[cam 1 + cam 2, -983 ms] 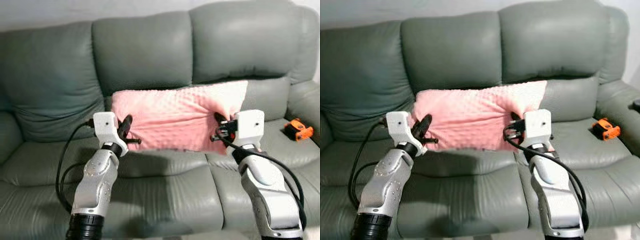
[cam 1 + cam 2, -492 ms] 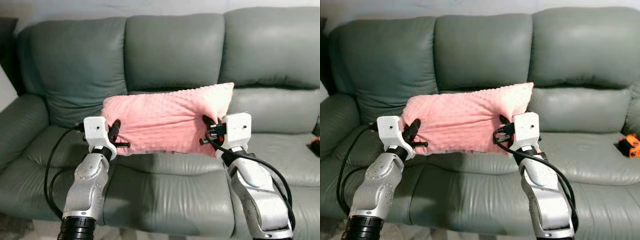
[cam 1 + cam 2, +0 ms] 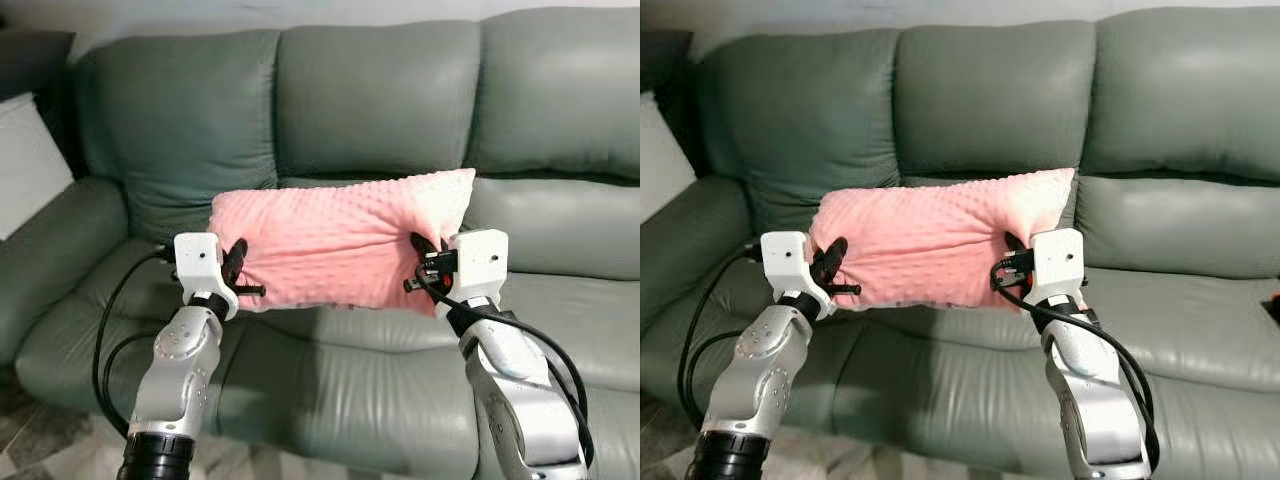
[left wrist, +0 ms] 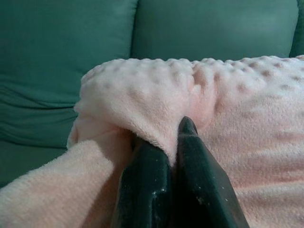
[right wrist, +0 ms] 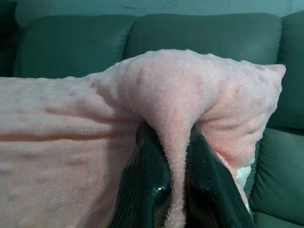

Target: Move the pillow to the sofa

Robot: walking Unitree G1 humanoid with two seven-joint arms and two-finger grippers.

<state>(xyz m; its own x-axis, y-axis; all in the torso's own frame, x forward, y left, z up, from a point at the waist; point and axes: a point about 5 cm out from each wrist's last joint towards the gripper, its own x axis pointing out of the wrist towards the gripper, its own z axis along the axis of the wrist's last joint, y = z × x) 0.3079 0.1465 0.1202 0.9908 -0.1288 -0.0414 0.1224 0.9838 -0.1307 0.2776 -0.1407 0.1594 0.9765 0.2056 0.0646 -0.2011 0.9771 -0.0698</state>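
Your left gripper (image 4: 168,142) pinches one end of the pink pillow (image 3: 340,240), and your right gripper (image 5: 173,142) pinches the other end. You hold the pillow up in the air, over the seat of the green sofa (image 3: 370,90).

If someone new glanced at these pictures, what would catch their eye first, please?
Probably the pink pillow, held up in front of the grey-green sofa above its seat. The left gripper pinches one end and the right gripper the other, each shut on a fold of the fabric.
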